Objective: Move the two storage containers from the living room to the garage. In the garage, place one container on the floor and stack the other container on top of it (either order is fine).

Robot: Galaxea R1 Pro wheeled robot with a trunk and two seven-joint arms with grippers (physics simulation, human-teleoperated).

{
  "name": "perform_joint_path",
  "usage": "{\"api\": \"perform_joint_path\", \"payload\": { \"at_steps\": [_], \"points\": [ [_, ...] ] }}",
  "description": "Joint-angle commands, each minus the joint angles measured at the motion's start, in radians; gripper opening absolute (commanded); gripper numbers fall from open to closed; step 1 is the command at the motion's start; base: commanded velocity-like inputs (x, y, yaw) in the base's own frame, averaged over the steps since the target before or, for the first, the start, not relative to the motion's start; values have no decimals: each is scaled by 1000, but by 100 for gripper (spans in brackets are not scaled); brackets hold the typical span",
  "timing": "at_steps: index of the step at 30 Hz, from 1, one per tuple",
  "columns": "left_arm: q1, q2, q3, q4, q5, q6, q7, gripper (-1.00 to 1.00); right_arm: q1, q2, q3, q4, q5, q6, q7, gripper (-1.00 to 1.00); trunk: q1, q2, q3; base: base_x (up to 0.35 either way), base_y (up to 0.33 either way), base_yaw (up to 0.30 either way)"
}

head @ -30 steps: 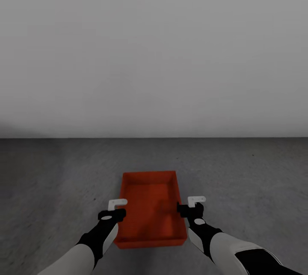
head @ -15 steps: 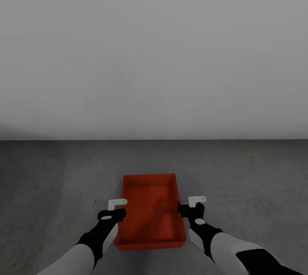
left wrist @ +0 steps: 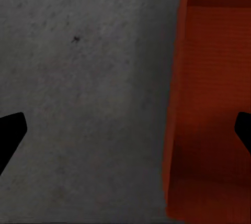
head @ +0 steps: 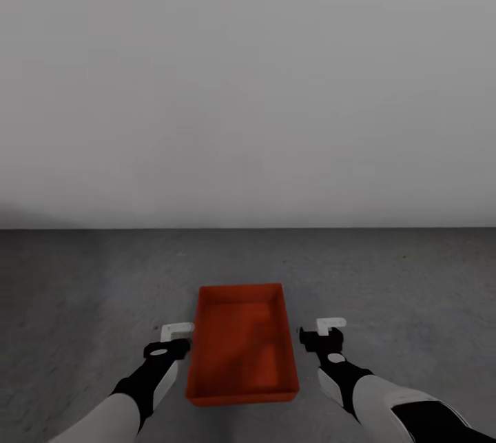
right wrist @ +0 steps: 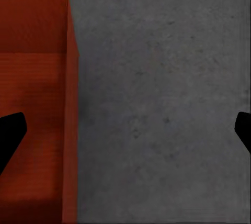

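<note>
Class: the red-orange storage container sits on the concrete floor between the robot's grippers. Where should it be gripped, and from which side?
Grip the storage container by its two long side walls, left gripper and right gripper closing inward from either side. The walls are thin, low and upright, and it lies lengthwise on the floor.

A plain white-grey wall [head: 248, 85] spans the far side of the scene, bare and evenly lit; it darkens slightly toward its lower left corner; its base runs as one straight level line from left to right.
</note>
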Motion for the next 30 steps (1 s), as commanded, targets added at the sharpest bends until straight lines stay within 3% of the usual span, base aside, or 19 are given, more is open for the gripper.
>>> {"api": "perform_joint_path", "payload": {
  "at_steps": [1, 4, 9, 13, 18, 30],
  "points": [
    [0, 5, 7, -1, 3, 5, 2, 100, 0, -8, 9, 2, 2, -1, -6, 100, -4, 7, 2, 0, 0, 0],
    [1, 35, 18, 10, 5, 6, 0, 100, -1, -32, 10, 4, 0, 1, -2, 100, -16, 28, 12, 0, 0, 0],
    [1, 65, 22, 36, 13, 6, -2, 100, -1, -44, 10, 7, -1, 2, 0, 100, -35, 63, 28, 0, 0, 0],
    [1, 70, 23, 44, 41, 6, -5, 100, -1, -45, 10, 7, -2, 2, 0, 100, -50, 91, 40, 0, 0, 0],
    [1, 73, 23, 84, 102, 3, -12, 100, -1, -39, 8, 7, -3, 2, -1, 100, -69, 126, 56, 0, 0, 0],
    [1, 65, 19, 99, 107, 0, -15, 100, 0, -32, 7, 7, -2, 12, 2, 100, -115, 210, 93, 0, 0, 0]
  ]
}}
